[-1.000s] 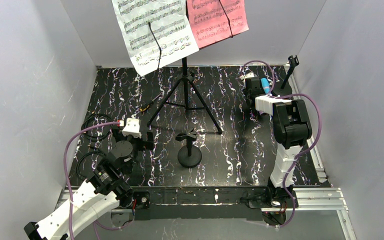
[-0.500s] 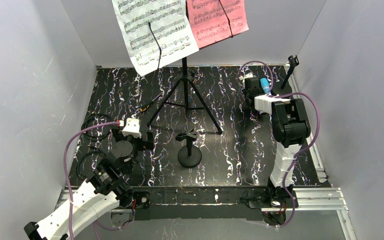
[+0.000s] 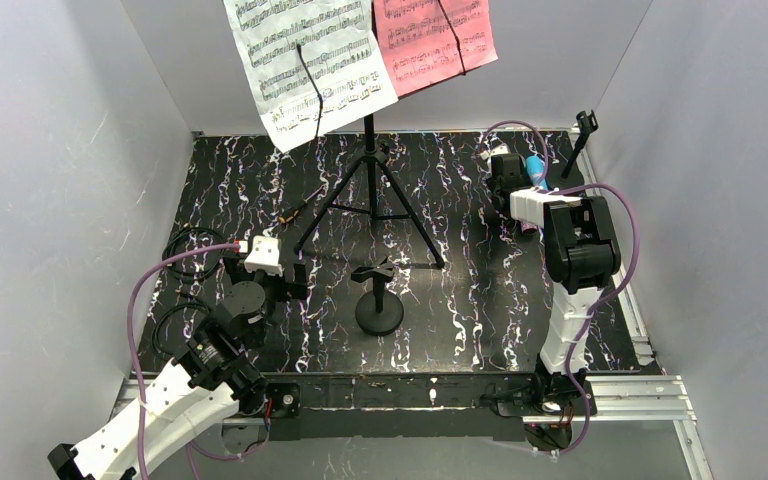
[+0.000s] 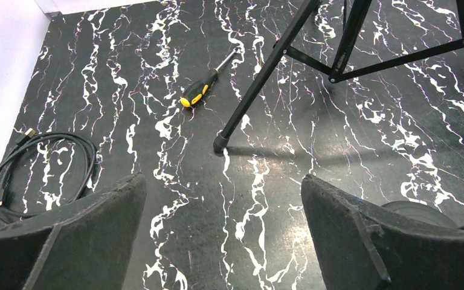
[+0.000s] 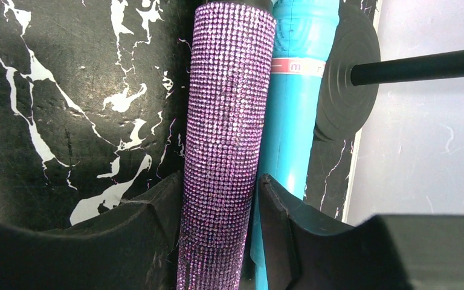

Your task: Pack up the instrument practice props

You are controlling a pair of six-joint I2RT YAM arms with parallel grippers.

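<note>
The purple glitter microphone (image 5: pixel 226 109) lies between the fingers of my right gripper (image 5: pixel 217 193), which is part open around its handle at the table's back right. The blue microphone (image 5: pixel 296 90) lies right alongside it, touching; it also shows in the top view (image 3: pixel 535 168). One small mic holder (image 3: pixel 582 130) stands in the back right corner, its round base (image 5: pixel 344 72) just beyond the blue one. The other mic holder (image 3: pixel 378 300) stands mid-table. White music sheets (image 3: pixel 310 60) and pink music sheets (image 3: pixel 435 40) hang on the stand. My left gripper (image 4: pixel 223 241) is open above bare table.
The tall black tripod (image 3: pixel 370 190) stands at centre back, one leg (image 4: pixel 260 78) ahead of my left gripper. A yellow-and-black screwdriver (image 4: pixel 202 90) lies to its left. A coiled black cable (image 4: pixel 36 169) rests by the left wall. The right wall (image 5: pixel 423 151) is close to the microphones.
My right gripper has edged slightly toward the right wall, and the blue microphone beside it has shifted right with it. The left arm has not moved.
</note>
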